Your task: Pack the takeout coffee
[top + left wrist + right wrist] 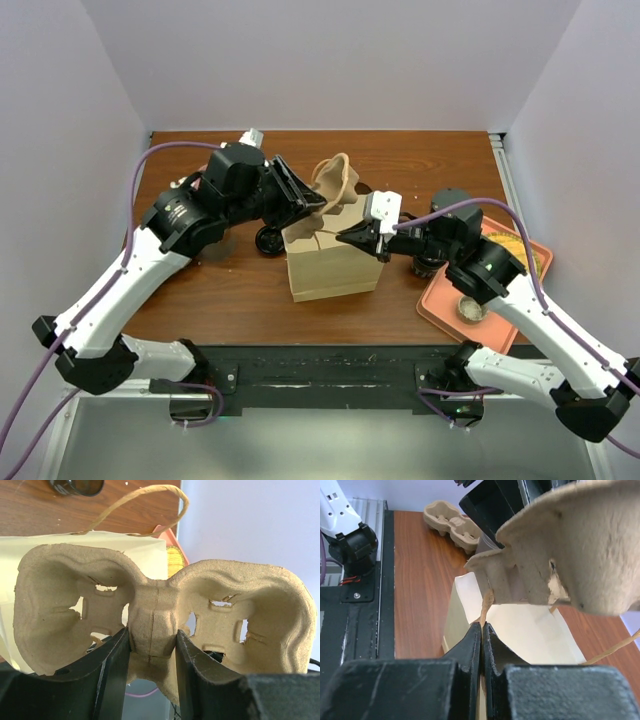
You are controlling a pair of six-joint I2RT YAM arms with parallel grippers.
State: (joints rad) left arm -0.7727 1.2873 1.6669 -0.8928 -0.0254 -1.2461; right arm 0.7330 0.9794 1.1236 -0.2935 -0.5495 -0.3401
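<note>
Cup carrier [338, 183] sits above bag [330, 268] at table [230, 290] ctr; tray [437, 300] lies R of bag.

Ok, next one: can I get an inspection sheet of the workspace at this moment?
Surface: brown wooden table.
Job's things: paper bag upright mid-table; cup carrier held above it; dark cup, likely the coffee, outside the bag by the orange tray.
Clutter: orange tray at right; black round thing left of the bag.
Grippers: left gripper shut on the cup carrier; right gripper shut on the bag handle.
Cables: purple cable along each arm.
Surroundings: white walls; another cup carrier and a clear cup also seen on the table at left.
</note>
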